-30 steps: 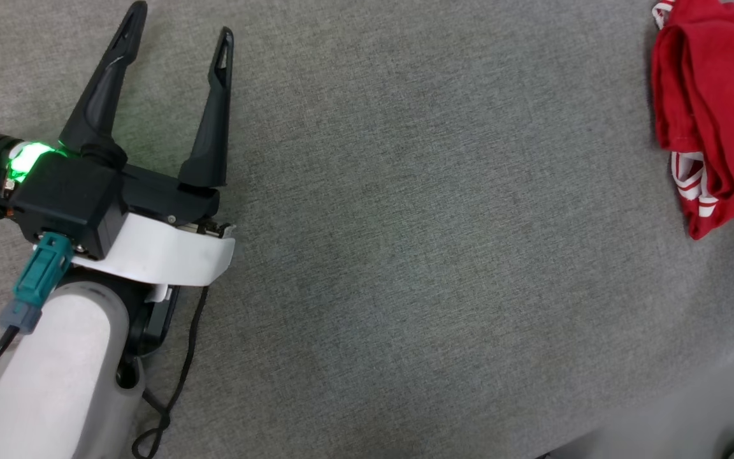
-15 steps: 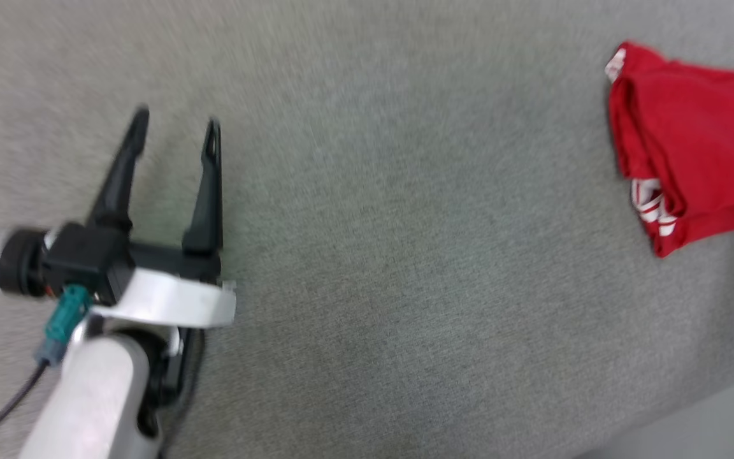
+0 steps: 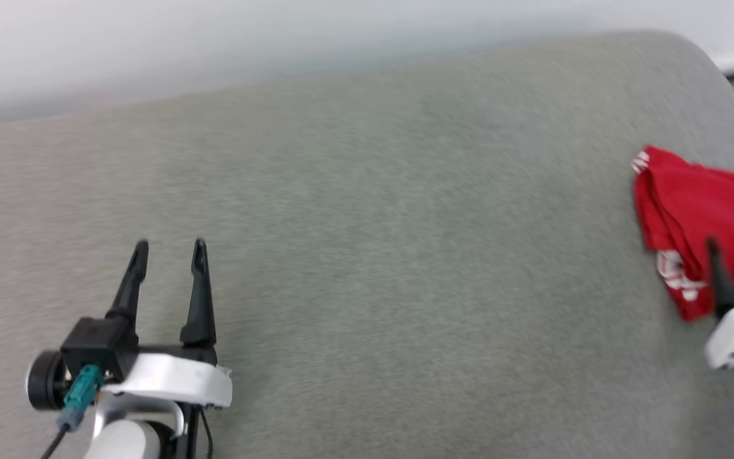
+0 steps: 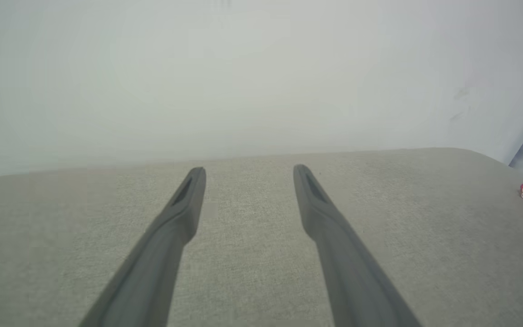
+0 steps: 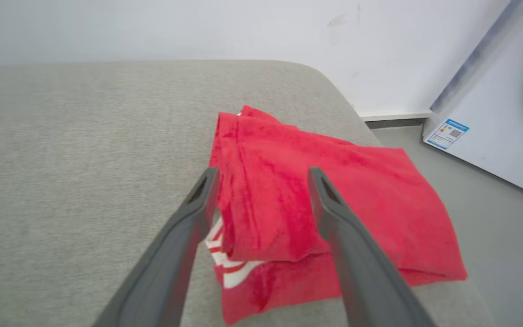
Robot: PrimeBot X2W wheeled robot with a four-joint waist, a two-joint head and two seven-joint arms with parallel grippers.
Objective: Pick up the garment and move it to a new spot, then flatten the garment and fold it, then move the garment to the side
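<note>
Right claw [image 5: 262, 177] and left claw [image 3: 171, 245] spread; the garment [image 5: 370, 190] lies folded, red with white stripes.

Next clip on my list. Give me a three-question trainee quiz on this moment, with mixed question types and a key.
1. True or false: the left pincer is closed on the garment.
2. Where does the garment lie? A) in the middle of the grey upholstered surface; B) folded, near that surface's right end in the head view; C) on the floor.
3. Fill in: the right pincer, pointing over the garment, has its jaws ____.
Key: 1 false, its jaws stand open over bare surface, far from the garment; 2 B; 3 open.
</note>
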